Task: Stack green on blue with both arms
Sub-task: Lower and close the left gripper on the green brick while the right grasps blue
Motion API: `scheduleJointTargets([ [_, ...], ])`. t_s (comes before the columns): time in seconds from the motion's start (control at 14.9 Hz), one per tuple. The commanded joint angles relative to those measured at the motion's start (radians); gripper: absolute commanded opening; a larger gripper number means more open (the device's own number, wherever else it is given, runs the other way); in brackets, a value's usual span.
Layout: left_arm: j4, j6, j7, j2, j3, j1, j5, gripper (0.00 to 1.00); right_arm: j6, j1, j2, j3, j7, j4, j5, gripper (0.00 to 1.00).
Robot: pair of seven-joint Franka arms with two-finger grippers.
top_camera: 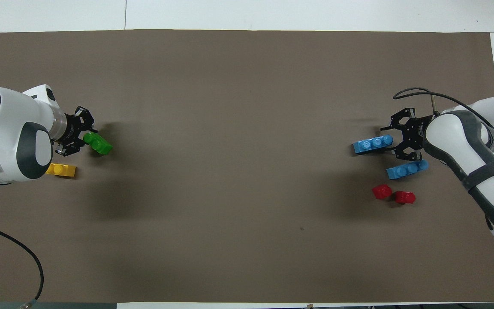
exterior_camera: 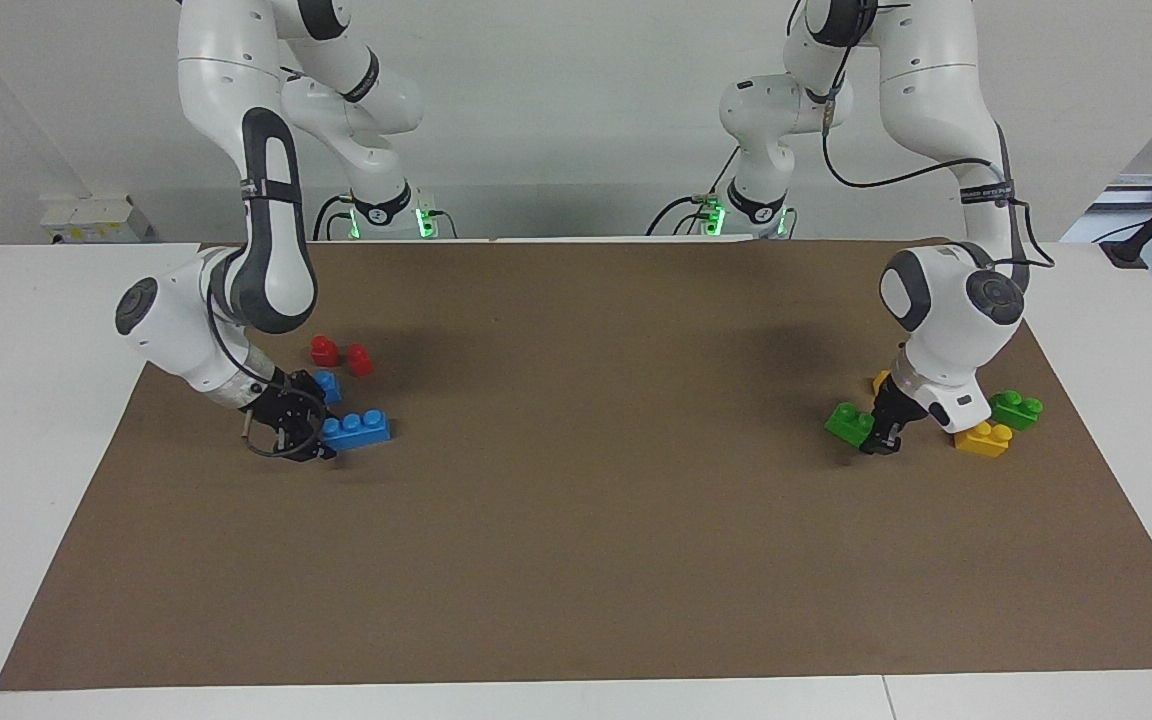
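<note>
My left gripper (exterior_camera: pixel 880 438) is closing on one end of the bright green two-stud brick (exterior_camera: pixel 850 422), which lies on the mat at the left arm's end of the table. The gripper (top_camera: pixel 85 140) and the green brick (top_camera: pixel 97 143) also show in the overhead view. My right gripper (exterior_camera: pixel 320 445) is closing on one end of a light blue three-stud brick (exterior_camera: pixel 358 428), low over the mat at the right arm's end. That gripper (top_camera: pixel 394 143) and the blue brick (top_camera: pixel 373 144) also show in the overhead view.
A second blue brick (exterior_camera: pixel 328 385) and two red bricks (exterior_camera: pixel 324 350) (exterior_camera: pixel 360 360) lie nearer the robots than the first blue one. A yellow brick (exterior_camera: pixel 983 439) and a darker green brick (exterior_camera: pixel 1016 408) lie beside the left gripper. Another yellow brick (exterior_camera: pixel 880 380) is mostly hidden.
</note>
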Motion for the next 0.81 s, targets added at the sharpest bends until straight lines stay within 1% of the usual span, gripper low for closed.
scheduleJointTargets([
  [0.0,0.015,-0.004,-0.002,0.009,-0.001,-0.002,-0.006,0.41,0.017,-0.013,-0.001,0.007,-0.04,-0.011,0.034,0.32],
  [0.07,0.015,-0.002,-0.002,0.009,-0.001,-0.002,-0.006,0.4,0.016,-0.013,-0.001,0.007,-0.04,-0.011,0.046,0.22],
  [0.13,0.013,-0.004,-0.002,0.009,-0.001,-0.005,-0.006,0.3,0.01,-0.013,-0.001,0.007,-0.042,-0.011,0.057,0.1],
  [0.2,0.013,-0.004,-0.002,0.009,-0.001,-0.005,-0.006,0.11,0.007,-0.013,-0.001,0.007,-0.042,-0.011,0.06,0.0],
  [0.27,0.013,-0.004,-0.002,0.009,-0.002,-0.005,-0.006,0.0,0.005,-0.013,-0.001,0.009,-0.042,-0.006,0.06,0.0],
  [0.47,0.012,-0.004,0.0,0.009,-0.001,-0.008,-0.006,0.0,-0.028,0.0,0.001,0.009,-0.031,0.026,0.06,0.0],
  [0.67,0.01,-0.005,0.0,0.009,-0.001,-0.008,-0.006,0.0,-0.133,0.015,0.001,0.01,0.035,0.11,0.059,0.0],
  [0.74,0.012,-0.005,0.0,0.009,-0.001,-0.009,-0.006,0.0,-0.163,0.047,0.001,0.009,0.062,0.138,0.059,0.0],
])
